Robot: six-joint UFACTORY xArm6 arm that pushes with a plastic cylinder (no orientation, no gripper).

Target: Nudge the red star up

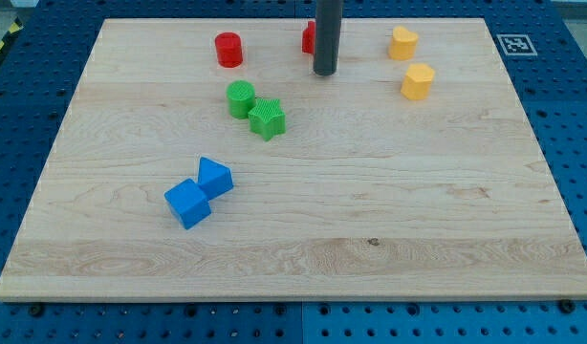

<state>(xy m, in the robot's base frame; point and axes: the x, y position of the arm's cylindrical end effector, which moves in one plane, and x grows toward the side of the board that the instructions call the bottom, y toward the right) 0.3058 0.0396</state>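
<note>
The red star (309, 38) sits near the board's top edge, mostly hidden behind my dark rod; only its left part shows. My tip (324, 72) rests on the board just below and slightly right of the red star. A red cylinder (228, 50) stands to the view's left of it.
A green cylinder (240, 98) and a green star (268, 118) touch each other below the red cylinder. Two blue blocks (200, 192) sit together at lower left. Two yellow blocks (402, 43) (418, 81) stand at upper right. The wooden board (370, 239) ends close above the red star.
</note>
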